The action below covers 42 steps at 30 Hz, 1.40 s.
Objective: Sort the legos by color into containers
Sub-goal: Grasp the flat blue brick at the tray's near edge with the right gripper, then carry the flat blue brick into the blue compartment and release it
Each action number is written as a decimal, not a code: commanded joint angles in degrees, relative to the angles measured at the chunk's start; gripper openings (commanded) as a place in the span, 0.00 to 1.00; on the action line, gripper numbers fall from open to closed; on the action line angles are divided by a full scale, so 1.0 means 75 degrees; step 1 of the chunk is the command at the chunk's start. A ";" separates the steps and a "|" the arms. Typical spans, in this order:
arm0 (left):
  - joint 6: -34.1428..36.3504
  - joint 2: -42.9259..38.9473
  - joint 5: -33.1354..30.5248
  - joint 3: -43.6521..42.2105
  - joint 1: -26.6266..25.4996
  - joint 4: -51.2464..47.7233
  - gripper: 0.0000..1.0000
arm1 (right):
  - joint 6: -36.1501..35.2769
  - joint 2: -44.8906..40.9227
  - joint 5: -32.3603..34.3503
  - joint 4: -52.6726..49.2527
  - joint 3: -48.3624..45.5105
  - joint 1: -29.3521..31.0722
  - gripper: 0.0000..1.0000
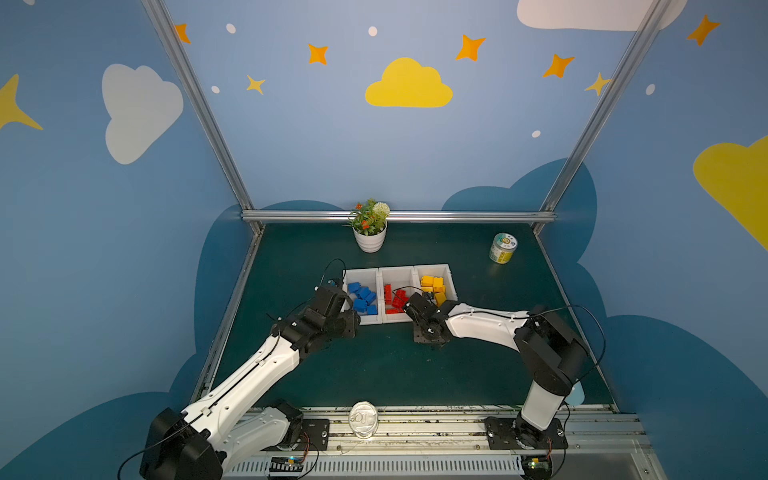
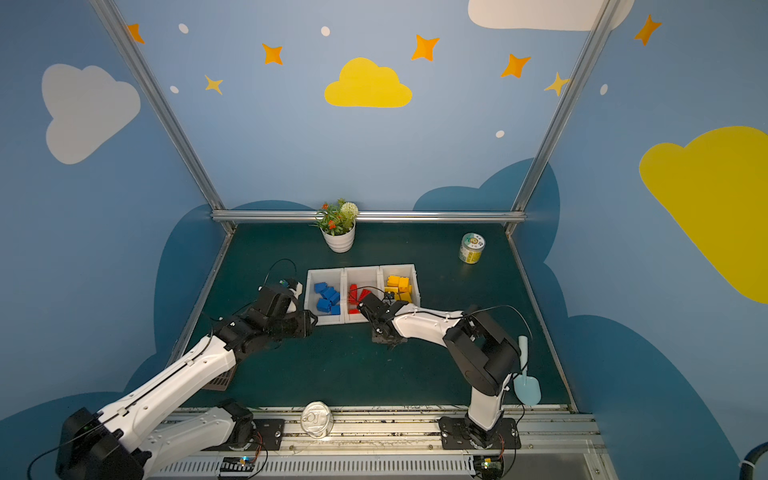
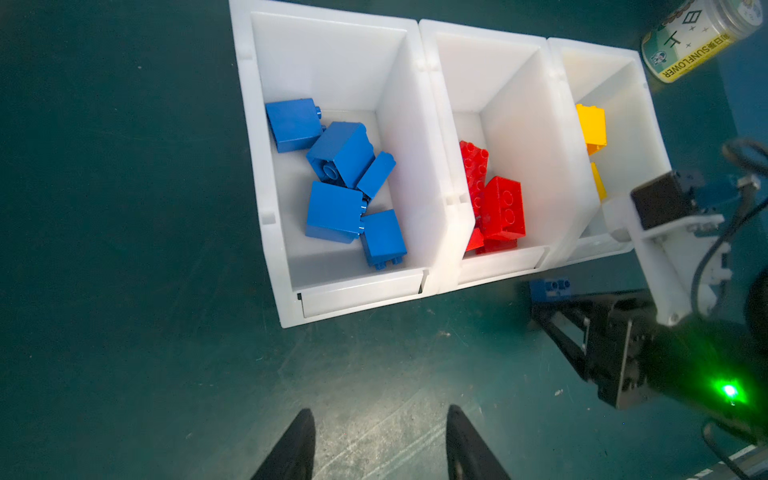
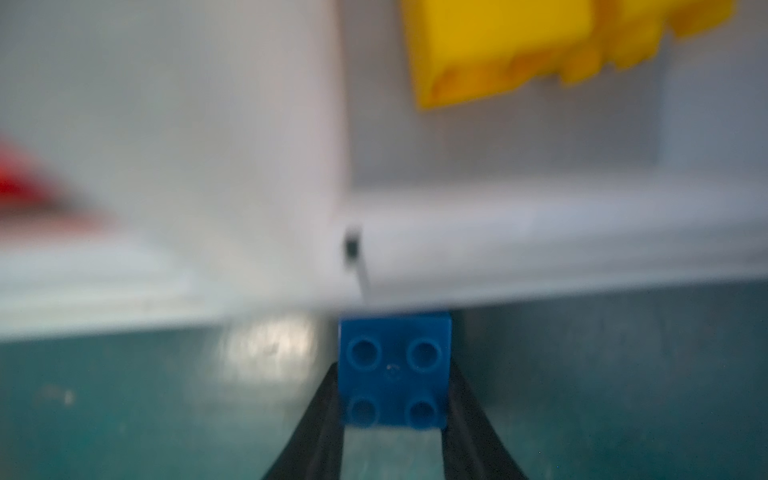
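While clamping a lone blue lego point(image 4: 395, 353) in the right end effector point(image 4: 392, 399), reaches low to the bench point(image 3: 124, 291) just before the containers point(image 3: 432, 50), by the wall dividing red legos point(image 3: 500, 208) from yellow legos point(image 3: 592, 124). Holds the left end effector point(image 3: 380, 411) apart and empty above the bench, before the bin of blue legos point(image 3: 336, 166).

flower pot point(image 1: 370, 241): back centre | labelled can point(image 1: 503, 248): back right, upright | pale-blue scoop point(image 2: 527, 386): front right

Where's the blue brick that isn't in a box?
In the right wrist view, the blue brick is pinched in the right gripper, just in front of the white boxes, where the red and yellow ones meet.
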 commanded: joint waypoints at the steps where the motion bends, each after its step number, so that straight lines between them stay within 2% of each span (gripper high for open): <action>1: 0.0032 -0.0157 -0.0128 -0.0144 0.0059 -0.0071 0.52 | 0.0333 -0.0524 -0.0151 -0.0619 -0.0351 0.0459 0.29; 7: -0.0020 -0.0350 -0.0187 -0.0224 0.0163 -0.0083 0.52 | 0.0305 -0.1095 -0.0173 -0.0915 -0.0133 0.1010 0.28; 13: -0.0133 -0.0713 -0.0268 -0.0375 0.0256 -0.0209 0.52 | -0.0817 -0.1070 -0.0171 -0.1036 0.1344 0.1070 0.28; 17: -0.0250 -0.1003 -0.0292 -0.0588 0.0282 -0.0216 0.52 | -0.1861 -0.0324 -0.0240 -0.1050 0.2793 0.1001 0.29; 21: -0.0333 -0.1263 -0.0297 -0.0701 0.0287 -0.0284 0.52 | -0.2517 0.0780 -0.0522 -0.1210 0.4452 0.0880 0.29; 30: -0.0449 -0.1622 -0.0259 -0.0967 0.0294 -0.0330 0.52 | -0.2721 0.3111 -0.1203 -0.1850 0.7076 0.0637 0.29; 39: -0.0388 -0.1629 -0.0280 -0.1031 0.0329 -0.0313 0.52 | -0.2628 0.3408 -0.1073 -0.2136 0.7424 0.0601 0.35; 42: -0.0394 -0.1606 -0.0258 -0.1048 0.0341 -0.0270 0.52 | -0.2595 0.3300 -0.1023 -0.2149 0.7316 0.0592 0.46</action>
